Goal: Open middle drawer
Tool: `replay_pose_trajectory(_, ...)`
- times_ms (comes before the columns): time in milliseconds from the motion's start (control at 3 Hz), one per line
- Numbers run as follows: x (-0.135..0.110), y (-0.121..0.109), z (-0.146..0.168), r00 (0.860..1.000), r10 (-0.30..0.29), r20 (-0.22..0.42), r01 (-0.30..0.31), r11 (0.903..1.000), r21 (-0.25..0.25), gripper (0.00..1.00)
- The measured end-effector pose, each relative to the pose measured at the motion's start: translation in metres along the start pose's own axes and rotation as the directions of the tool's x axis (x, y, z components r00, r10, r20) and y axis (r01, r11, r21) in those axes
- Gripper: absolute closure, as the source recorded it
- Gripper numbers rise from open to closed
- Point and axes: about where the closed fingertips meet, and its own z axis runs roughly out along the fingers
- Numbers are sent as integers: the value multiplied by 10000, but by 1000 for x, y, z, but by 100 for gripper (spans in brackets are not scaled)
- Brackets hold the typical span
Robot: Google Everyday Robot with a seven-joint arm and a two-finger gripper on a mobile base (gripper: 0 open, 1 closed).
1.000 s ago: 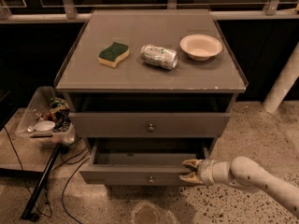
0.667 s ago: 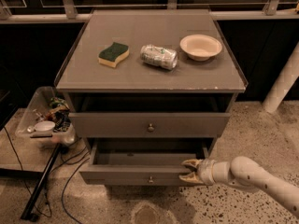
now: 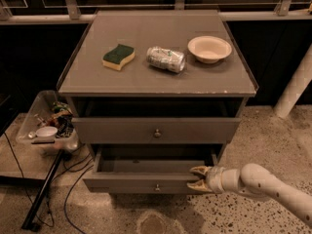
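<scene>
The grey cabinet [image 3: 156, 84] has its middle drawer [image 3: 141, 183] pulled out. Its plain grey inside shows, and a small round knob [image 3: 157, 186] sits at the centre of its front. Above it is the larger-fronted drawer [image 3: 122, 129] with the same knob. The lowest drawer is hidden under the pulled-out one. My gripper [image 3: 196, 179] comes in from the lower right on a white arm [image 3: 263, 184]. It is at the right end of the middle drawer's front, with its two tan fingers spread, one above the other, against that end.
On the cabinet top lie a green-and-yellow sponge [image 3: 118, 56], a crushed can [image 3: 166, 59] and a beige bowl [image 3: 209, 48]. A clear bin of clutter [image 3: 46, 126] stands at the left, with a black pole [image 3: 46, 189] and cables on the floor. A white post [image 3: 295, 87] is at the right.
</scene>
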Motion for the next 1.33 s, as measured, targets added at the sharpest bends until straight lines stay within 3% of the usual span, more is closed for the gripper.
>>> replay_pose_trajectory(333, 0, 0, 0, 10000, 0, 1, 0, 10000, -1, 37)
replay_pose_trajectory(667, 0, 1, 0, 10000, -10, 7, 10, 10000, -7, 60)
replay_pose_trajectory(1000, 10, 18, -18, 10000, 45, 63, -45, 10000, 83, 84)
replay_pose_trajectory(1333, 8, 18, -18, 10000, 45, 64, -46, 10000, 83, 100)
